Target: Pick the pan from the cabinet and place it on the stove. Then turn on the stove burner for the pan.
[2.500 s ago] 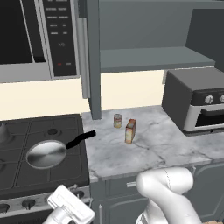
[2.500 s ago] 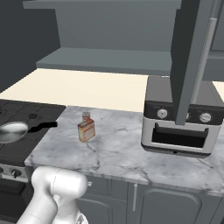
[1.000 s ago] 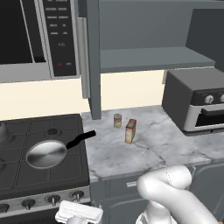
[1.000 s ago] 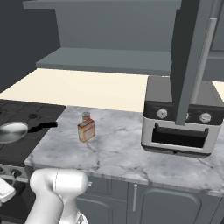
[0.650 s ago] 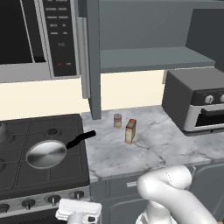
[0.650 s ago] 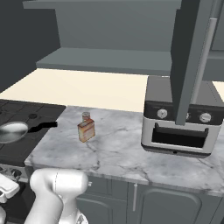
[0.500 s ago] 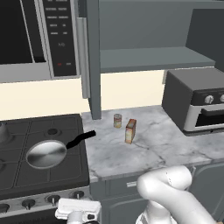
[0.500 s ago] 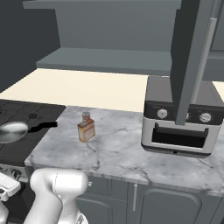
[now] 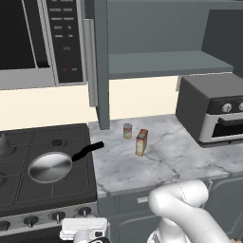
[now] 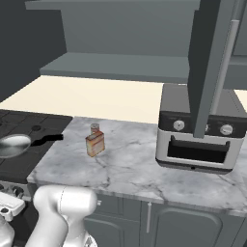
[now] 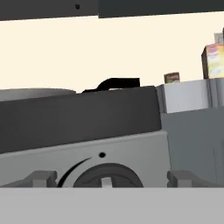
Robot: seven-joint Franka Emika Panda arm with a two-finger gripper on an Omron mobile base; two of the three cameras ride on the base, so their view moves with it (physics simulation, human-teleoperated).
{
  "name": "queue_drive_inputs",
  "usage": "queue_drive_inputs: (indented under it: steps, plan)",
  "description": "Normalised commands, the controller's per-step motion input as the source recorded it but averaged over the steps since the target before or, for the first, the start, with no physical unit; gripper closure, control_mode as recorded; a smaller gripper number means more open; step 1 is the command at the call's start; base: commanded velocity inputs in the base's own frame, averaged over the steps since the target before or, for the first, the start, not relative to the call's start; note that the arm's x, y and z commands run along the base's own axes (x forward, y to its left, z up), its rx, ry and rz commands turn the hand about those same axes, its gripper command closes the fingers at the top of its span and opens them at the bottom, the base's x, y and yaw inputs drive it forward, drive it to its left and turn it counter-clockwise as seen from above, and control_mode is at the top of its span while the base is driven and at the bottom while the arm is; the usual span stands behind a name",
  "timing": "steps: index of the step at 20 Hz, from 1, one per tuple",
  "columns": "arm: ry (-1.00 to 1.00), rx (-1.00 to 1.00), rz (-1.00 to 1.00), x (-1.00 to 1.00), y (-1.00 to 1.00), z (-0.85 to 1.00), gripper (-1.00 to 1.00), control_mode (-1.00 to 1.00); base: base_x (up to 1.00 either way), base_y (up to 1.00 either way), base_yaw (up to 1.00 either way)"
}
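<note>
The shiny steel pan (image 9: 49,166) sits on a grate of the black stove (image 9: 19,192), its black handle pointing right toward the counter; the right base view has the pan (image 10: 12,144) at far left. The stove burner beneath it is covered by the pan. My gripper (image 9: 83,221) hovers level in front of the stove's steel knob strip, open and holding nothing. In the hand view a dark round knob (image 11: 105,174) lies between my spread fingertips (image 11: 41,177), with the pan's rim (image 11: 35,92) above. The grey cabinet (image 9: 161,64) stands open, shelf bare.
A small tin can (image 9: 127,131) and a brown box (image 9: 141,142) stand on the marble counter (image 9: 161,156). A dark toaster oven (image 9: 213,114) is at right, a microwave (image 9: 42,42) hangs at upper left. The open cabinet door (image 9: 99,71) juts out above the counter.
My hand has levelled out and moved down and to the right, in front of the stove's knob strip. The pan and the counter items have stayed put.
</note>
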Motion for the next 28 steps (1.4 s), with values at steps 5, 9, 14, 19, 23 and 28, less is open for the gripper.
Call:
queue_drive_inputs:
  steps: [5, 9, 14, 19, 23, 28]
  plan:
    - [0.0, 0.04, 0.05, 0.03, 0.0, -0.28, -1.0, -1.0, 0.0, 0.0, 0.0]
    - [0.0, 0.04, 0.05, 0.05, 0.0, -0.26, -1.0, -1.0, 0.0, 0.0, 0.0]
    - [0.0, 0.05, 0.03, 0.09, 0.02, -0.18, -1.0, -1.0, 0.0, 0.0, 0.0]
    - [0.0, 0.05, 0.02, 0.07, 0.01, -0.07, -1.0, -1.0, 0.0, 0.0, 0.0]
    - [0.0, 0.05, 0.0, 0.0, 0.0, 0.0, -1.0, -1.0, 0.0, 0.0, 0.0]
    - [0.0, 0.03, 0.0, 0.0, 0.0, 0.0, -1.0, -1.0, 0.0, 0.0, 0.0]
